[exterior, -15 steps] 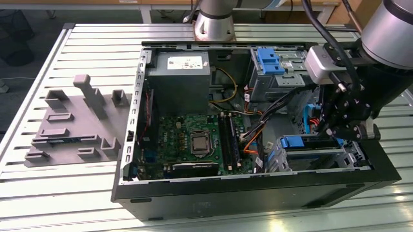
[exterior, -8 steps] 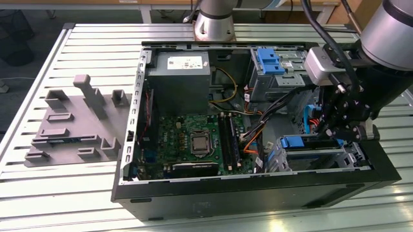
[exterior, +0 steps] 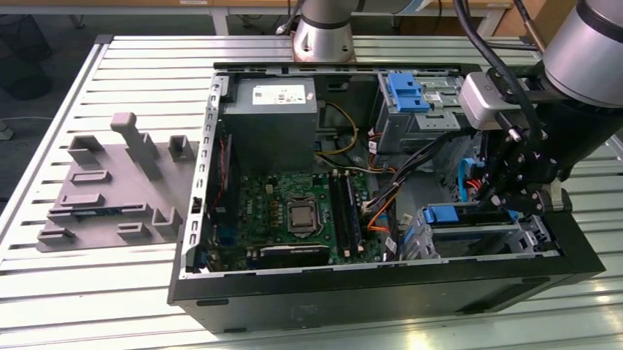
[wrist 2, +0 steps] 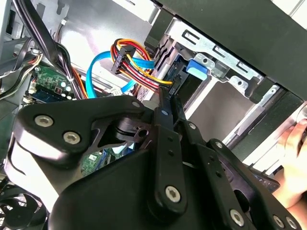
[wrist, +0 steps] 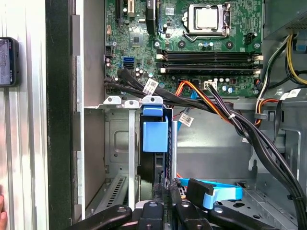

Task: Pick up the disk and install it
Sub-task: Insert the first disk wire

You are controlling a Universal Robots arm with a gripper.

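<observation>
Black computer case lies open on the slatted table. At the exterior view's right, the arm reaches down; its gripper, jaws together, clamps the disk standing edge-on in the drive cage.

Disk in blue carrier frame, standing on edge in a metal drive-cage slot, near the exterior view's right.

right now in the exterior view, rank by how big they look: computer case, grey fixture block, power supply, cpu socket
1. computer case
2. grey fixture block
3. power supply
4. cpu socket

Apparent size alone; the power supply sits farther back.
</observation>
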